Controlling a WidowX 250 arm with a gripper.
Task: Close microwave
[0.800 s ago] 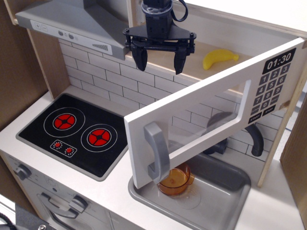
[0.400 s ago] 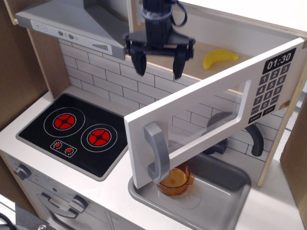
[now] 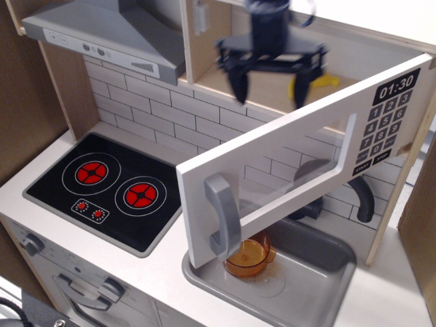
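The toy microwave has its wide white door (image 3: pixel 272 163) swung open toward me, with a clear window, a grey vertical bar handle (image 3: pixel 225 214), and a black clock display and keypad (image 3: pixel 385 119) at the hinge end on the right. A yellow banana (image 3: pixel 320 83) lies inside the open cavity. My black gripper (image 3: pixel 270 83) hangs open and empty in front of the cavity, above the door's top edge and apart from it, blurred by motion. It partly hides the banana.
A grey slanted extractor hood (image 3: pixel 109 30) is at top left. A black two-burner hob (image 3: pixel 109 187) sits on the counter. A grey sink (image 3: pixel 300 279) below the door holds an orange cup (image 3: pixel 251 257). A dark faucet (image 3: pixel 361 197) stands behind the door.
My gripper has moved to the right along the front of the microwave cavity, from beside the hood to in front of the banana. The door has not moved.
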